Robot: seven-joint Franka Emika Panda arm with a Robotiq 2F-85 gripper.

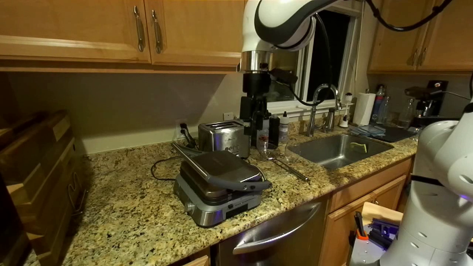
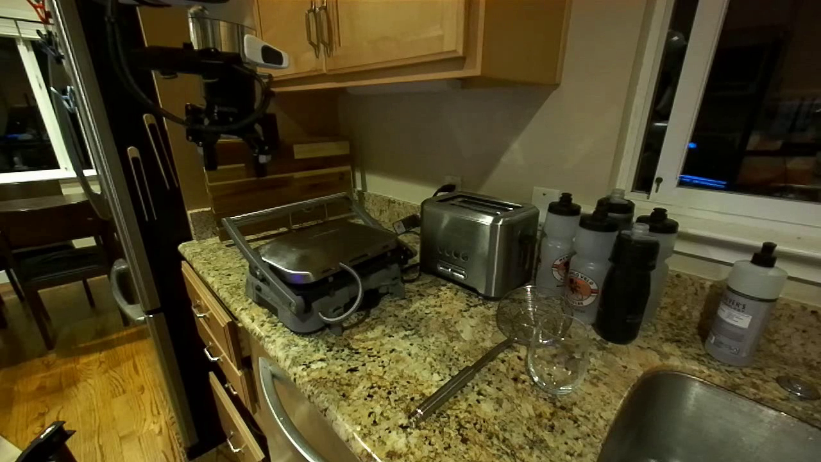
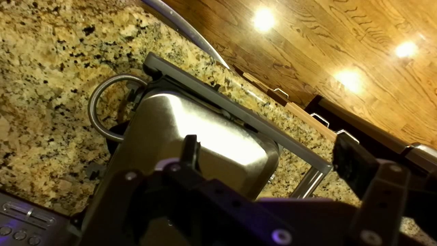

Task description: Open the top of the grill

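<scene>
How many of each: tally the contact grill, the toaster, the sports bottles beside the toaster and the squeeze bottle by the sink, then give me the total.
Contact grill: 1
Toaster: 1
Sports bottles: 5
Squeeze bottle: 1
Total: 8

The pincer (image 1: 254,129) points straight down from the white arm (image 1: 282,14), above the counter (image 1: 129,207); how far it is spread cannot be told from this side. Lower than the pincer and to its left sits the grill (image 1: 218,190), its top (image 1: 225,164) closed, with a black cord (image 1: 166,179) looping out beside it. The steel toaster (image 1: 221,138) stands behind the pincer, partly covered by it. Just right of the pincer are a black bottle (image 1: 274,131) and a pale bottle (image 1: 283,129). Farther right come the tap (image 1: 311,120) and the sink (image 1: 325,152), then the paper roll (image 1: 363,109). Stacked wooden boards (image 1: 48,159) stand far to its left.
</scene>
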